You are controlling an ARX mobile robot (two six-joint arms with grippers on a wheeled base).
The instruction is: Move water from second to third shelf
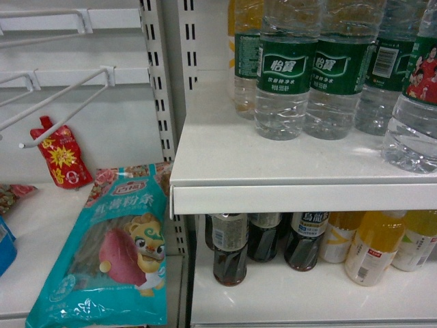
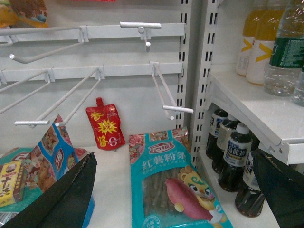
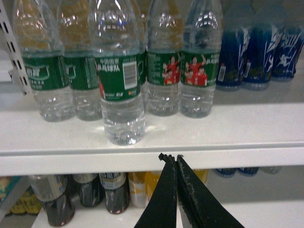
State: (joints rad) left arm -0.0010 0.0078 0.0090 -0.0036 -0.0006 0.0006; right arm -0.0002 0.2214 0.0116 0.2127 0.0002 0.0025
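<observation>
Several bottles of water with green labels stand on the upper white shelf. In the right wrist view one water bottle stands forward of the row, near the shelf's front edge. My right gripper is shut with nothing in it, its tips level with that edge, just right of and below the forward bottle. My left gripper is wide open over a teal noodle packet in the left bay, holding nothing. Neither gripper shows in the head view.
On the lower shelf stand dark tea bottles and yellow drink bottles. Blue bottles sit to the right of the water. The left bay has white peg hooks, a red pouch and snack packets.
</observation>
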